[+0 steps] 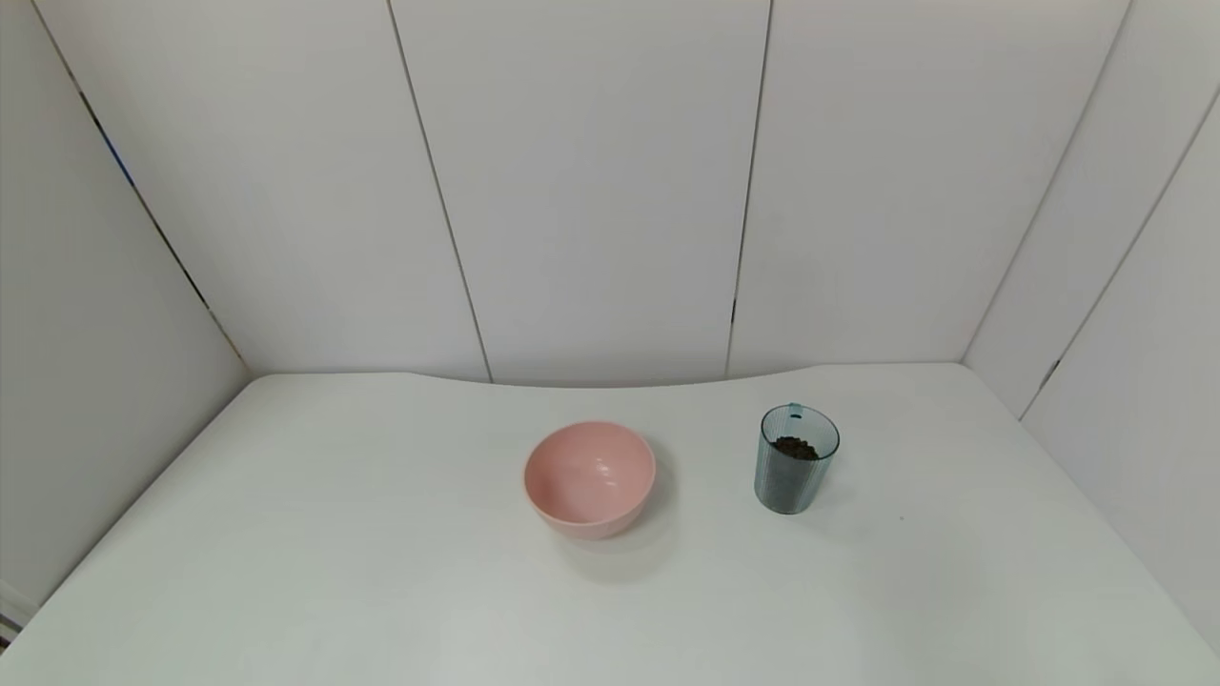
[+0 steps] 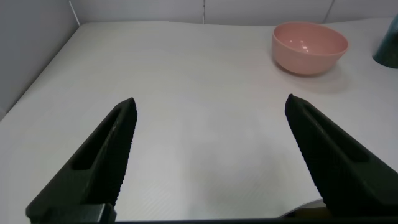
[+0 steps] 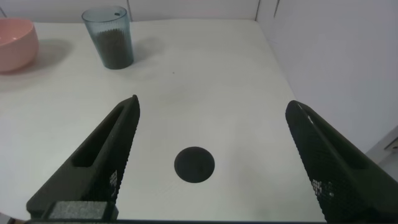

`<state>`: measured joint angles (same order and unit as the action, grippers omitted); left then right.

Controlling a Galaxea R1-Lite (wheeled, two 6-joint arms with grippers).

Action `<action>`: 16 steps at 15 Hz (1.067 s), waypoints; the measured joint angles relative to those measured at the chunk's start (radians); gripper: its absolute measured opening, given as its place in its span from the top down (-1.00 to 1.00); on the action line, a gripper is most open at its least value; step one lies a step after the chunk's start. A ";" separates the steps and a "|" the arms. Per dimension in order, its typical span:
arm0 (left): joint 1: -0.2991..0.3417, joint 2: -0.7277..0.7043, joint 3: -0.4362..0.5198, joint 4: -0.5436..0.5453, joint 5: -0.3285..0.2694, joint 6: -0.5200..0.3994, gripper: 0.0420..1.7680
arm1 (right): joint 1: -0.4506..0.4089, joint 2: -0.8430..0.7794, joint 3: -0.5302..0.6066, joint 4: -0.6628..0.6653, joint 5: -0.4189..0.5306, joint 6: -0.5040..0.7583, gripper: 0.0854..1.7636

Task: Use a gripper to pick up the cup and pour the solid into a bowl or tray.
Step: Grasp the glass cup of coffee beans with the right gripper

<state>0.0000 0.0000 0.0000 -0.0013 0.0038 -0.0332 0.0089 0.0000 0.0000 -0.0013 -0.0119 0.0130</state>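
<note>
The blue-grey ribbed cup (image 1: 797, 459) stands upright on the white table, right of centre, with dark brown pieces (image 1: 795, 447) inside. The empty pink bowl (image 1: 589, 478) sits to its left at the table's middle. Neither gripper shows in the head view. In the left wrist view my left gripper (image 2: 211, 109) is open and empty over bare table, with the bowl (image 2: 309, 46) far ahead and an edge of the cup (image 2: 387, 46) at the frame's side. In the right wrist view my right gripper (image 3: 212, 109) is open and empty, with the cup (image 3: 109, 37) and bowl (image 3: 15, 43) far ahead.
A round black spot (image 3: 194, 164) lies on the table between the right gripper's jaws. White panel walls (image 1: 591, 191) close in the table at the back and both sides. The table's right edge (image 3: 280, 68) runs close to the wall.
</note>
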 joint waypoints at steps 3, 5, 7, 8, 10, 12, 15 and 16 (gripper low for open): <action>0.000 0.000 0.000 0.000 0.000 0.000 -0.94 | 0.000 0.000 0.000 -0.006 0.000 0.013 -0.94; 0.000 0.000 0.000 0.000 0.000 0.000 -0.94 | 0.000 0.000 0.000 -0.009 0.001 0.013 -0.94; 0.000 0.000 0.000 0.000 0.000 0.000 -0.94 | 0.000 0.000 -0.028 -0.004 0.027 0.013 -0.94; 0.000 0.000 0.000 0.000 0.000 0.000 -0.94 | 0.000 0.002 -0.052 -0.001 0.052 0.012 -0.94; 0.000 0.000 0.000 0.000 0.000 0.000 -0.94 | 0.000 0.020 -0.091 0.000 0.074 0.010 -0.94; 0.000 0.000 0.000 0.000 0.000 0.000 -0.94 | 0.000 0.068 -0.144 -0.001 0.087 0.009 -0.94; 0.000 0.000 0.000 0.000 0.000 0.000 -0.94 | 0.005 0.181 -0.213 -0.017 0.097 -0.007 -0.94; 0.000 0.000 0.000 0.000 0.000 0.000 -0.94 | 0.007 0.227 -0.230 -0.043 0.100 -0.011 -0.94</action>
<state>0.0000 0.0000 0.0000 -0.0013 0.0038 -0.0332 0.0157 0.2274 -0.2298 -0.0443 0.0883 0.0017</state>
